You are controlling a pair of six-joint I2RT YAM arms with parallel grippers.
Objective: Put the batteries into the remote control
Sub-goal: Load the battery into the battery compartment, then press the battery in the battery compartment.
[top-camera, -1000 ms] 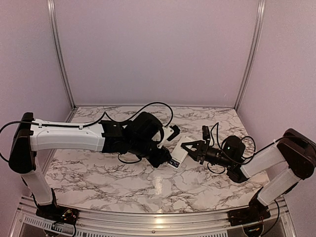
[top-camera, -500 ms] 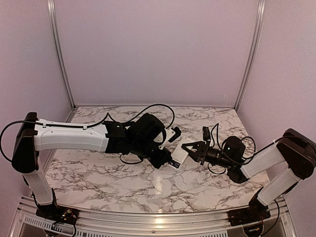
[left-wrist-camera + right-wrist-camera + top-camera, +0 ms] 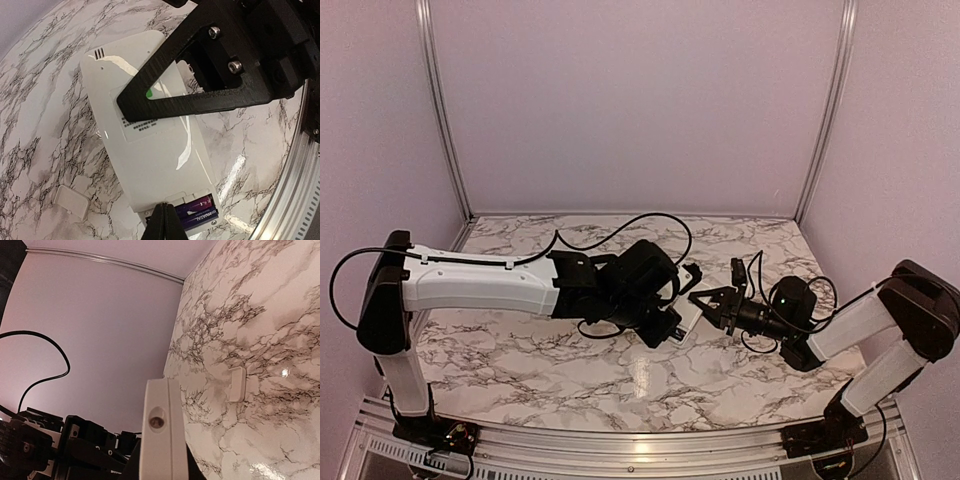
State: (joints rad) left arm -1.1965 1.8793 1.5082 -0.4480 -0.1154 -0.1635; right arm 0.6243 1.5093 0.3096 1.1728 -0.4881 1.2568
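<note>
The remote control [image 3: 150, 150] is seen near the middle of the marble table [image 3: 570, 370], plain white back up, between the two arms that reach in from either side. It is clamped at one end by the right gripper [image 3: 704, 300]; in the left wrist view one of that gripper's black triangular fingers [image 3: 200, 95] is laid across the back of the handset, and in the right wrist view the remote's end face is seen edge-on between the fingers. At the opposite end the battery compartment [image 3: 146, 216] is uncovered, and the batteries [image 3: 200, 212] are seen lying inside it — dark cells with a purple band and white lettering, partly hidden by the left gripper [image 3: 163, 222]. The fingertips of the left gripper are pressed together into a single narrow point, with nothing visible between them, and that point is placed at the open compartment, just beside the exposed cells; whether contact is made cannot be told. A small white cover plate [image 3: 72, 202] is seen flat on the marble beside the remote — apart from it and not touched by either gripper.
</note>
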